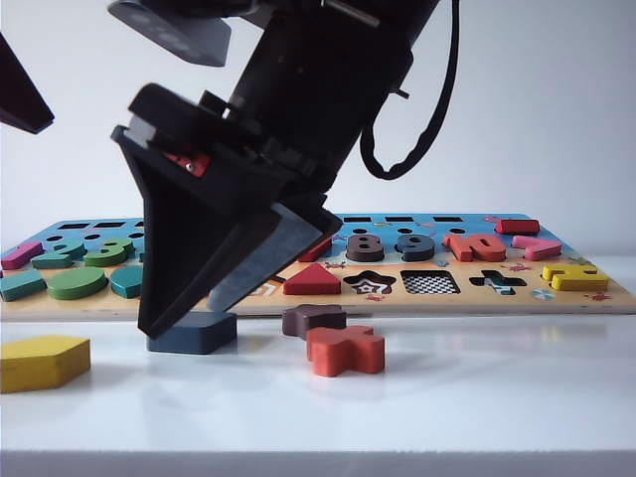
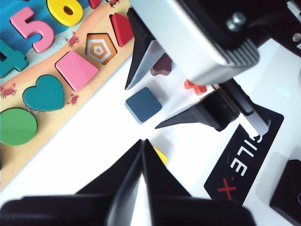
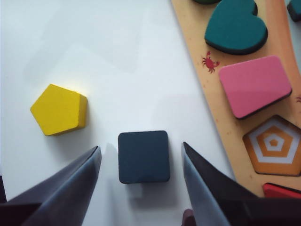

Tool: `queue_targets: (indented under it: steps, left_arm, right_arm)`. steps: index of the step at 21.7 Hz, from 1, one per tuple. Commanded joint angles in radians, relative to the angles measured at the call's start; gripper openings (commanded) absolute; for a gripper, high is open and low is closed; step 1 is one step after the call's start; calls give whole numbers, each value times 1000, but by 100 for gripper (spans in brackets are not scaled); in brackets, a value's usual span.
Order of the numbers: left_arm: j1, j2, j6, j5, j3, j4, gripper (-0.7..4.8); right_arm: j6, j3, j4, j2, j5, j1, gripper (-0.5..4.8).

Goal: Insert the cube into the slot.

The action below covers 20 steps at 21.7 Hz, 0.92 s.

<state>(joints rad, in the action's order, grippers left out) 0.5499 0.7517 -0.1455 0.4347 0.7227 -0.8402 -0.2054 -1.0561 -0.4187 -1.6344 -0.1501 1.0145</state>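
Filling your exterior view, the right tool (image 1: 204,323) slants down from twelve o'clock, its dark fingers straddling the cube (image 1: 194,333) on the white bench (image 1: 477,397). That navy block lies flat, square, with no long axis to speak of. At three o'clock from it you have a brown star block (image 1: 312,319) and a red cross block (image 1: 345,350); at nine o'clock, a yellow pentagon block (image 1: 42,362). Behind them the puzzle board (image 1: 596,298) rests against a plain pale wall, the checkerboard slot (image 1: 429,282) open in its front row.

Your left wrist view shows the left tool (image 2: 142,160) hovering with its fingertips pressed together, empty, while the cube (image 2: 143,104) sits between the other arm's spread fingers, just off the board's edge (image 2: 61,136).

Your right wrist view shows the right tool (image 3: 141,165) wide, a gap between each finger and the cube (image 3: 143,157), whose sides run parallel to the fingers. Nothing is gripped.
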Motion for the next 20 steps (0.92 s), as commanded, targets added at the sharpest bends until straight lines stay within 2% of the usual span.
queue_targets:
  steps: [1, 12, 17, 20]
  left_arm:
    - [0, -2, -5, -17, 5, 5, 17]
    - [0, -2, -14, -17, 5, 31, 17]
    - [0, -2, -15, -16, 5, 31, 17]
    - [0, -2, -15, -17, 5, 39, 17]
  right_arm:
    - [3, -3, 6, -9, -6, 0, 306]
    - [2, -3, 6, -12, 11, 0, 241]
    - [2, -3, 6, -12, 29, -7, 170]
    - [3, -3, 6, -12, 32, -7, 164]
